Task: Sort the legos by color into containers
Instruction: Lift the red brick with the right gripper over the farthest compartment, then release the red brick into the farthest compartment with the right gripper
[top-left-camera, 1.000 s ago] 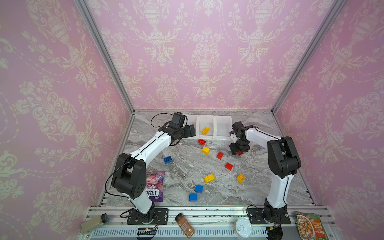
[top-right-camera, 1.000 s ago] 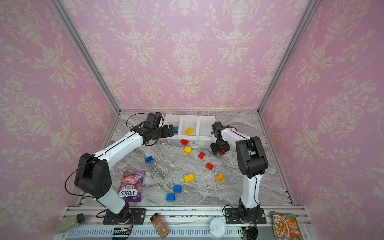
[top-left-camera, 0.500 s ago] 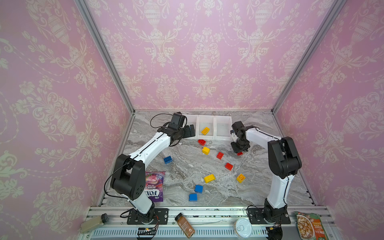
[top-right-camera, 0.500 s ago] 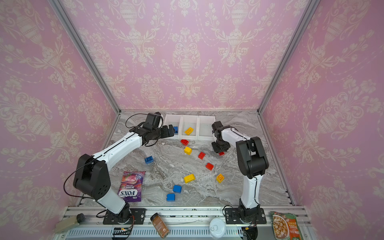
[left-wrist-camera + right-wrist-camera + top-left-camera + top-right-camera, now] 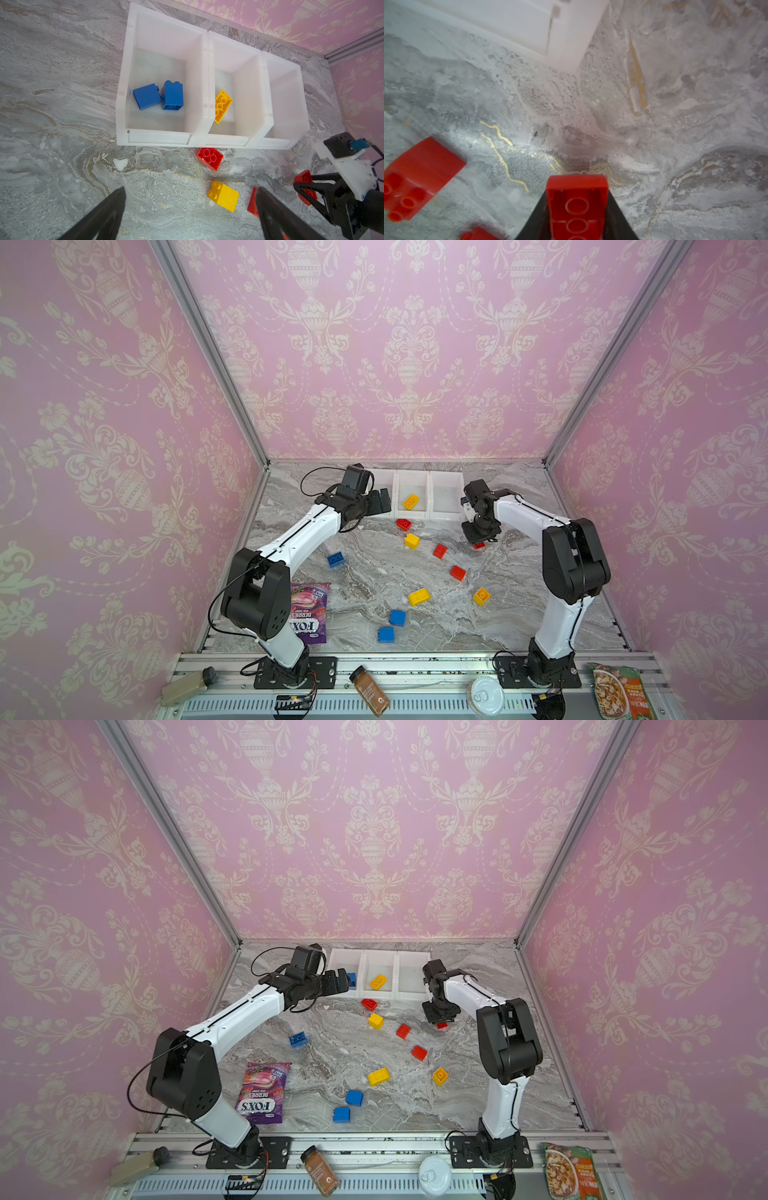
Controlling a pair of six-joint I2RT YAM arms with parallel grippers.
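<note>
In both top views the right gripper (image 5: pixel 478 540) covers all but a sliver of the red brick (image 5: pixel 479 546) it grips. In a top view the left gripper (image 5: pixel 382 503) hides most of the leftmost bin (image 5: pixel 381 482). The right wrist view is hazy throughout. There the picture's edge cuts off the red brick and a second red brick (image 5: pixel 419 176).

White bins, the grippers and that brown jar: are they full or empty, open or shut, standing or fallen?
Left white plastic bin: holds two blue plastic bricks.
Middle white bin: holds one oblong yellow brick.
Right white bin: empty.
Left gripper: open, holding nothing.
Right gripper: shut on a red plastic brick.
Brown spice jar: lying on its side.
</note>
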